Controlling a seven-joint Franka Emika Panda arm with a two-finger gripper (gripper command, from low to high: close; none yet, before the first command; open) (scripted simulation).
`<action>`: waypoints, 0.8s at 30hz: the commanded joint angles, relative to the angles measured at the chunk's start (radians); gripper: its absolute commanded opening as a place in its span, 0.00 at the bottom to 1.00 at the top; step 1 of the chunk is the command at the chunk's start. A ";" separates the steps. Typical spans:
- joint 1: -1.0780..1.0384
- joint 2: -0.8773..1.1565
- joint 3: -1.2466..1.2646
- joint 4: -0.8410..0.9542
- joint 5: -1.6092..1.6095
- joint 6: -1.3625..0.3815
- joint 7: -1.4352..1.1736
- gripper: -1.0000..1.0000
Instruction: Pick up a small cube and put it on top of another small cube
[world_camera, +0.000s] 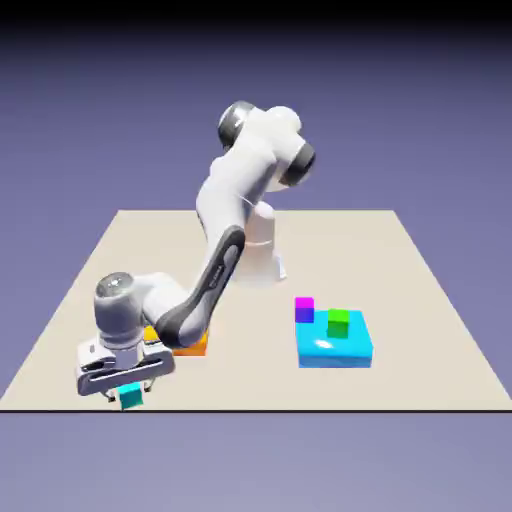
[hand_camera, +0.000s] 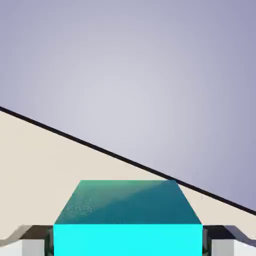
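Note:
The tiny teal-cyan cube (world_camera: 131, 396) sits between my gripper's (world_camera: 130, 392) fingers near the table's front edge at the exterior view's left. In the hand view the teal cube (hand_camera: 127, 220) fills the bottom middle, with a grey fingertip (hand_camera: 35, 237) pressed against each side. The gripper is shut on it. The tiny cube with a magenta top and violet-blue sides (world_camera: 304, 309) stands on the back left corner of the blue slab (world_camera: 335, 348), well to the right of my gripper.
A green cube (world_camera: 338, 322) rests on the blue slab. An orange slab (world_camera: 192, 347) lies partly hidden behind my arm. The table's front edge (hand_camera: 125, 160) runs close by, slanting across the hand view.

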 joint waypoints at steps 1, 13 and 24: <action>0.026 -0.036 -0.034 -0.010 -0.031 -0.027 0.017 0.00; 0.142 -0.471 0.308 -0.300 -0.404 -0.021 0.324 0.00; 0.242 -0.870 0.646 -0.572 -0.747 -0.003 0.609 0.00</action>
